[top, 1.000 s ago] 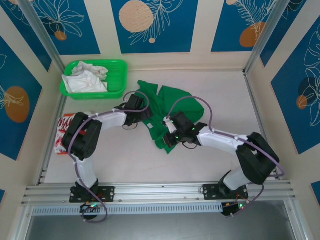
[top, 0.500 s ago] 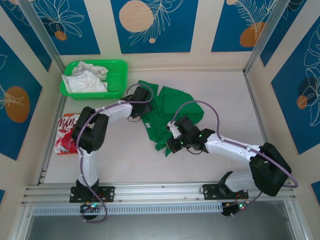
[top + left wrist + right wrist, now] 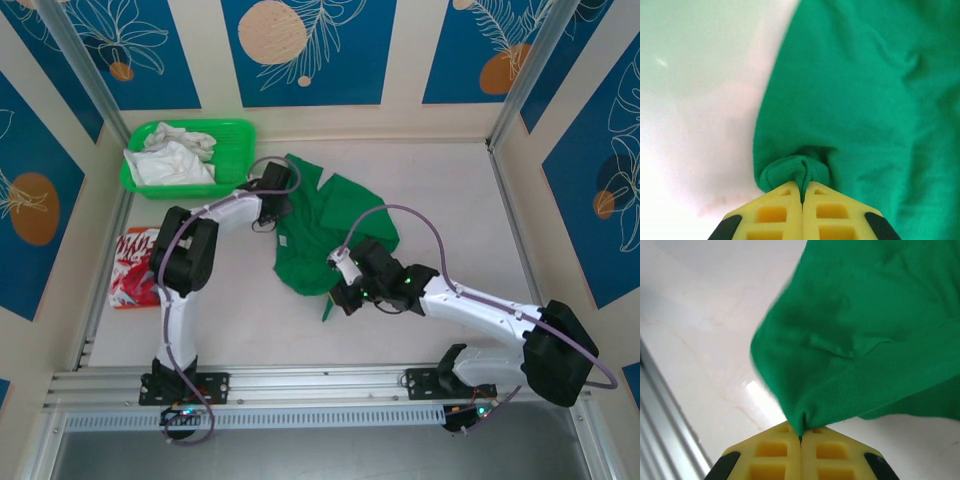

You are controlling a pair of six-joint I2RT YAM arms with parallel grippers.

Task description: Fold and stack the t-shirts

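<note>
The green t-shirt [image 3: 330, 225] lies crumpled in the middle of the table. My left gripper [image 3: 277, 197] is shut on a bunched fold of the shirt's left edge [image 3: 800, 172], seen between its yellow fingers [image 3: 775, 215]. My right gripper [image 3: 343, 285] is shut on the shirt's near hem [image 3: 805, 420], and the cloth hangs lifted from it above the table. The red t-shirt [image 3: 130, 265] with white lettering lies folded at the left edge of the table, partly behind the left arm.
A green plastic basket [image 3: 235, 135] holding white cloth [image 3: 170, 160] stands at the back left, just beyond my left gripper. Metal frame rails run along the table's left side [image 3: 100, 290] and near edge [image 3: 320, 385]. Bare table lies to the right [image 3: 470, 210].
My left gripper has moved back toward the basket and shut on the shirt's edge. My right gripper has pulled the hem toward the near edge, stretching the green shirt out.
</note>
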